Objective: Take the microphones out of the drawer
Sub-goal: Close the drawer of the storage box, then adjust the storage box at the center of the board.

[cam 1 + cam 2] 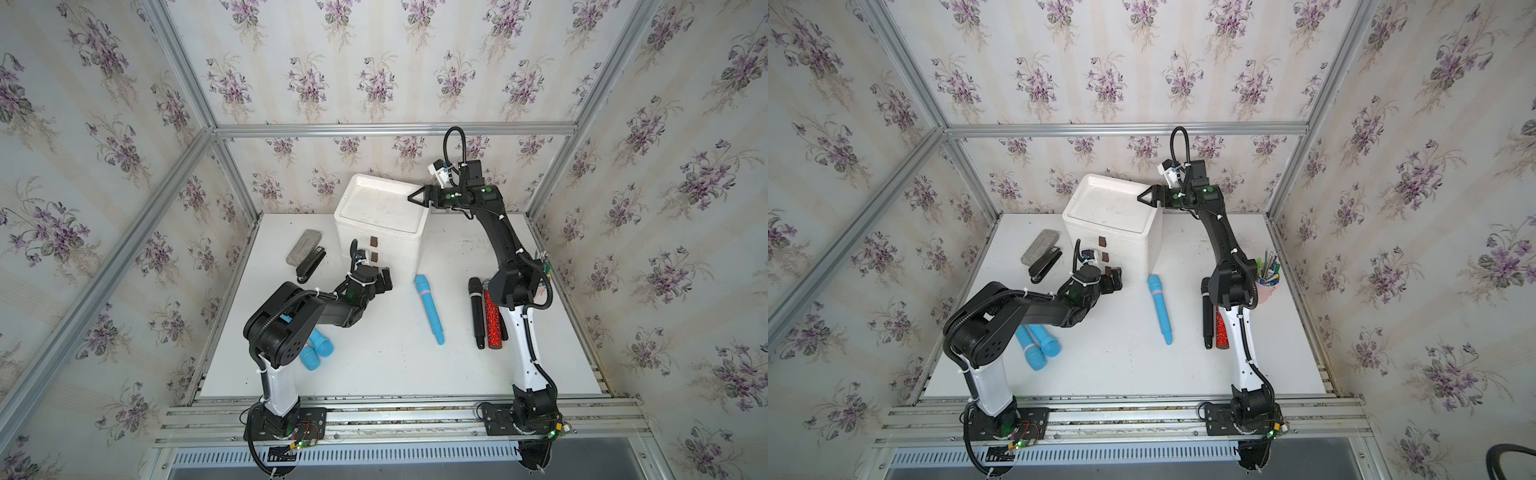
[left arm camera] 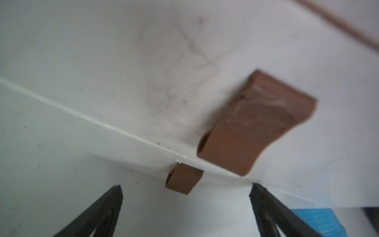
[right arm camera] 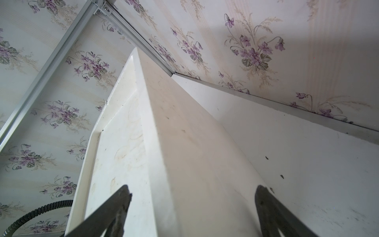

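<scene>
A: Was the target microphone located?
B: No. It could not be seen. Every drawer of the white drawer unit [image 1: 382,208] was shut, so the contents were hidden.
A: Left claw?
B: The left claw [image 1: 1115,279] was spread at the unit's front, low down. In the left wrist view the lowest handle [image 2: 183,181] was framed between the fingertips [image 2: 114,197]. No contact could be made out and nothing was pinched.
A: Right claw?
B: The right claw [image 1: 417,197] was also spread and was raised at the unit's top right edge. Nothing was pinched there.
A: Rest of the worktop [image 1: 374,365]?
B: A blue microphone [image 1: 429,309] was laid just in front of the unit. A black microphone [image 1: 476,311] and a red glitter microphone [image 1: 492,322] were laid side by side near the right arm. Two more blue microphones [image 1: 318,349] were partly covered by the left arm. A stapler [image 1: 311,266] and a grey block [image 1: 304,247] were set side by side, left of the unit.
</scene>
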Controlling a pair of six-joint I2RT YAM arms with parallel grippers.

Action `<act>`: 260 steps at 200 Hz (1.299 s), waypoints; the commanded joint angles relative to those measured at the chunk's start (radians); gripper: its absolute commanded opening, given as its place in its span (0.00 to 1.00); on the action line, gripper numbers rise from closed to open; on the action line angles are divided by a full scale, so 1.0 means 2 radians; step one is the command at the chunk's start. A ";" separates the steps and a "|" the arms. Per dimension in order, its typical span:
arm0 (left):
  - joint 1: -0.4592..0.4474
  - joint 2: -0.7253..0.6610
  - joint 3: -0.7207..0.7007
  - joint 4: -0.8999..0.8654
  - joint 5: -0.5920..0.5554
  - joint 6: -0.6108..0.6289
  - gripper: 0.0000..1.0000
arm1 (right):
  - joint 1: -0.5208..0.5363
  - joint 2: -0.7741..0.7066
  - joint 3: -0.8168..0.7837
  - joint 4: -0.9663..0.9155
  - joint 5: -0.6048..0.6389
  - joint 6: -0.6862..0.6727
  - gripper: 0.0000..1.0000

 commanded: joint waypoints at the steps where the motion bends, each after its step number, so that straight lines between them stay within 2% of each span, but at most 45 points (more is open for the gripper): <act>1: 0.000 0.009 0.007 0.011 -0.010 -0.026 0.99 | 0.003 -0.003 -0.002 -0.032 -0.023 -0.022 0.91; 47: 0.000 0.011 0.014 0.019 0.010 -0.025 0.99 | 0.003 -0.003 -0.002 -0.030 -0.022 -0.019 0.91; 112: -0.001 -0.038 -0.033 0.003 0.018 -0.028 0.99 | -0.003 -0.006 0.000 -0.021 -0.015 -0.012 0.96; 124: -0.001 -0.051 -0.047 0.001 0.022 -0.031 0.99 | -0.005 -0.009 0.000 -0.021 -0.014 -0.012 1.00; 167: -0.001 -0.124 -0.106 -0.021 0.024 -0.029 0.99 | -0.018 -0.009 0.000 -0.018 -0.002 -0.006 1.00; 175: -0.001 -0.143 -0.116 -0.031 0.022 -0.025 0.99 | -0.021 -0.028 0.000 -0.019 0.001 -0.005 1.00; 187: -0.001 -0.173 -0.122 -0.061 0.019 -0.016 0.99 | -0.026 -0.031 0.000 -0.019 0.004 -0.005 1.00; 222: 0.000 -0.270 -0.108 -0.220 -0.004 0.007 0.99 | -0.035 -0.037 0.000 -0.027 0.021 -0.007 1.00; 260: 0.005 -0.349 -0.074 -0.352 -0.029 0.019 0.99 | -0.037 -0.042 0.000 -0.040 0.072 -0.009 1.00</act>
